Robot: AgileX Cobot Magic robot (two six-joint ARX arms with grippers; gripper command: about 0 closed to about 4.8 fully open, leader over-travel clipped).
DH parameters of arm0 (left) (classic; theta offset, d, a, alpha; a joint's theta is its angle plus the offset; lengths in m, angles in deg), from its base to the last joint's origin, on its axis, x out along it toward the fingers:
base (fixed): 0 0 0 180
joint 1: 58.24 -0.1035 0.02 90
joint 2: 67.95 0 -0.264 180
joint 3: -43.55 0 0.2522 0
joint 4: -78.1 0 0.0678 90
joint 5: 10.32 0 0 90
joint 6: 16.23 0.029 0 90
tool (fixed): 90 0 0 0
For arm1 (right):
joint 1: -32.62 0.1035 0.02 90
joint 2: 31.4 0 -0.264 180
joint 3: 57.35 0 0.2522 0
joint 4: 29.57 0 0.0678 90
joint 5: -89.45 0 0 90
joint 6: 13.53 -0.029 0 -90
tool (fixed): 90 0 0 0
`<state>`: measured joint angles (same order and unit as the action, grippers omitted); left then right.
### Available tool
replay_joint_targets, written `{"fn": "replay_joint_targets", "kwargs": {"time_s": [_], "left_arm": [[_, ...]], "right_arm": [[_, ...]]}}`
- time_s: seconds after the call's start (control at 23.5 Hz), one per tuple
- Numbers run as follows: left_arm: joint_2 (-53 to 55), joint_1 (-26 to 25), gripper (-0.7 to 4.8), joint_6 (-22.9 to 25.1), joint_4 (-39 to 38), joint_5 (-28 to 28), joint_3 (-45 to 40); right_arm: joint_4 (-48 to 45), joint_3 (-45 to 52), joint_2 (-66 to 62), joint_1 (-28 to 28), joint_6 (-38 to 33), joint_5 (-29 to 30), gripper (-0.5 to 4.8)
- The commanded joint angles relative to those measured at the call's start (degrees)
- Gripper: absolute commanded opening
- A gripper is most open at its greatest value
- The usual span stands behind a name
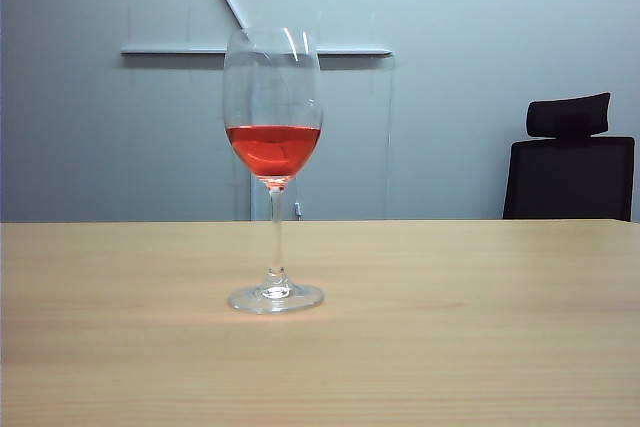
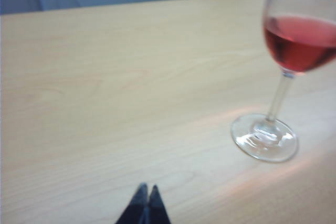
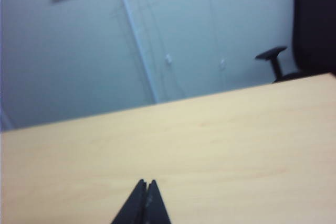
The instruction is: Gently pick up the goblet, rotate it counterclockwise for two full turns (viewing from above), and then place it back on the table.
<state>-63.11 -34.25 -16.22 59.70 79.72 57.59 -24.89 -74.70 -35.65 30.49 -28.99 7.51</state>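
pale bench fills the front, and the goblet stands upright on it, stem vertical, red liquid in the bowl. only the left tool sees the glass, off to one side and ahead, so i judge it nearer. the right tool faces bare wood. both are closed, empty.

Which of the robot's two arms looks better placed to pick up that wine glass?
Probably the left. Its wrist view shows the goblet standing upright on the table nearby, ahead of the shut left gripper. The right gripper, also shut, faces only bare tabletop and wall.
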Motion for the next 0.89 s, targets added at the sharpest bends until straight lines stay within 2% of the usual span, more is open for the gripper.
{"fn": "replay_joint_targets", "kwargs": {"time_s": [0.04,0.09,0.26,0.3,0.34,0.47,0.51,0.55,0.64,0.81,0.89], "left_arm": [[0.0,1.2,-0.05,0.0,0.5,0.2,0.2],[0.0,1.6,-0.05,0.0,0.4,0.2,0.2],[0.0,2.8,-0.05,0.0,0.4,0.2,0.2],[0.0,3.0,-0.05,0.0,0.5,0.2,0.2],[0.0,3.1,-0.05,0.0,0.4,0.2,0.2],[0.0,3.1,-0.05,0.0,0.5,0.2,0.2],[0.0,3.1,-0.05,0.0,0.4,0.2,0.2],[0.0,3.1,-0.05,0.0,0.4,0.2,0.2],[0.0,3.1,-0.05,0.0,0.4,0.2,0.2],[0.0,3.1,-0.05,0.0,0.4,0.2,0.2],[0.0,3.1,-0.05,0.0,0.4,0.2,0.2]], "right_arm": [[-1.4,-2.4,-6.2,0.0,0.6,4.5,0.08],[-2.3,-3.1,-8.6,0.0,0.9,5.7,0.51],[-8.0,-6.1,-21.7,1.6,3.5,10.3,3.97],[-9.3,-6.7,-24.9,2.6,5.2,11.3,4.43],[-10.6,-7.4,-28.2,3.9,7.2,12.5,4.69],[-16.7,-8.8,-38.5,9.8,13.2,15.0,4.79],[-22.3,-9.3,-45.5,14.8,17.1,14.9,4.79],[-24.8,-9.5,-48.5,16.9,18.4,14.7,4.79],[-36.3,-10.7,-61.9,24.1,19.4,13.1,4.79],[-46.9,-15.1,-77.9,28.9,19.1,14.2,4.79],[-50.6,-18.4,-85.3,30.0,18.4,17.6,4.79]]}}
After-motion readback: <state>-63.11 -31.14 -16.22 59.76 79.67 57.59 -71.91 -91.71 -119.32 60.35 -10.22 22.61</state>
